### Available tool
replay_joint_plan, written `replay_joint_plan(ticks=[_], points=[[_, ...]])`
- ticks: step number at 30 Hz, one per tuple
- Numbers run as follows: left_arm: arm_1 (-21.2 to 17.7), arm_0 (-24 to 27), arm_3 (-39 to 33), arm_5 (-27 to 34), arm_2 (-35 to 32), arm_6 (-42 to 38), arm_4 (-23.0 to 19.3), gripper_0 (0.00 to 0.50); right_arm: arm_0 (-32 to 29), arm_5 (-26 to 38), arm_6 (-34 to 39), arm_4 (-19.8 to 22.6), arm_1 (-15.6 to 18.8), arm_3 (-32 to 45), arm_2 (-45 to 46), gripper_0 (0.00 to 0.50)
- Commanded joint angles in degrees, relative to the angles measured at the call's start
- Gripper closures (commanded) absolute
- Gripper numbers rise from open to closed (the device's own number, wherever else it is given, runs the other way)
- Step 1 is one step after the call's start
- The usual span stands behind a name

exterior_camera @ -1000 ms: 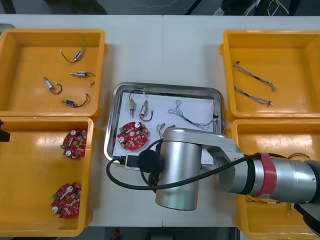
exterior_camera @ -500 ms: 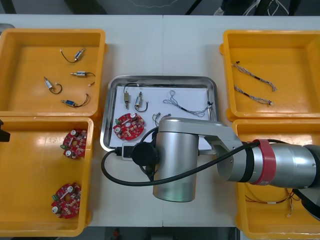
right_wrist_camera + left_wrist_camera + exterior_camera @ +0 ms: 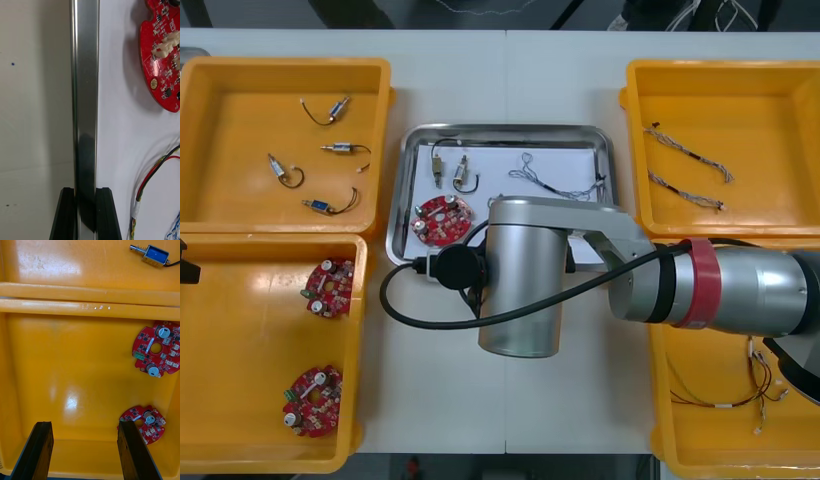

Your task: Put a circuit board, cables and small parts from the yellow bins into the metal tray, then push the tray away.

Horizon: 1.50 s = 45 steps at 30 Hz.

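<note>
1. The right gripper [image 3: 85, 215] sat at the near rim of the shiny rectangular metal tray [image 3: 85, 93]. Its black fingers [image 3: 67, 213] were clamped on that rim, one on the table side and one over the white inside.
2. In the front view the right arm's silver wrist [image 3: 520, 290] hid the tray's near edge. The tray [image 3: 505, 131] lay on the light table [image 3: 560, 70] between the yellow plastic bins [image 3: 285, 70].
3. The tray held a round red circuit board [image 3: 440, 220], two small metal parts [image 3: 452, 172] and a thin twisted cable [image 3: 555, 182]. From the right wrist, a red and yellow cable [image 3: 150, 180] lay near the inner finger, with the board [image 3: 161, 56] farther off.
4. The left gripper [image 3: 84, 450] hovered over the near left bin [image 3: 75, 371], its fingers [image 3: 37, 450] spread well apart and holding nothing.
5. Two more red boards [image 3: 330, 288] lay in that bin, and small metal parts with wires [image 3: 320, 150] lay in the far left one.
</note>
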<state>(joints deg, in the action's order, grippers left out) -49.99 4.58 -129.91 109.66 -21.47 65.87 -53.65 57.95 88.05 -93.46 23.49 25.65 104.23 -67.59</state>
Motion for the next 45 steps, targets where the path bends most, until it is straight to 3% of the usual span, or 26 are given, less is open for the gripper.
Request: replay_joint_plan(ticks=[1, 20, 27, 45], points=[[-2.39, -0.8, -1.66, 0.34, -1.82, 4.88, -0.4, 0.0, 4.45, -1.57, -2.07, 1.21, 0.54, -1.13, -0.44, 0.5], [-2.39, -0.8, -1.66, 0.34, -1.82, 4.88, -0.4, 0.0, 11.48, -7.11, -4.8, 2.88, -0.16, -10.98, -0.44, 0.5], [-2.39, -0.8, -1.66, 0.34, -1.82, 4.88, -0.4, 0.0, 13.68, -11.85, -6.03, 5.69, -0.25, -16.51, -0.44, 0.5], [-2.39, -0.8, -1.66, 0.34, -1.82, 4.88, -0.4, 0.0, 18.07, -20.91, -10.77, 6.22, -3.42, -29.43, -0.44, 0.5]])
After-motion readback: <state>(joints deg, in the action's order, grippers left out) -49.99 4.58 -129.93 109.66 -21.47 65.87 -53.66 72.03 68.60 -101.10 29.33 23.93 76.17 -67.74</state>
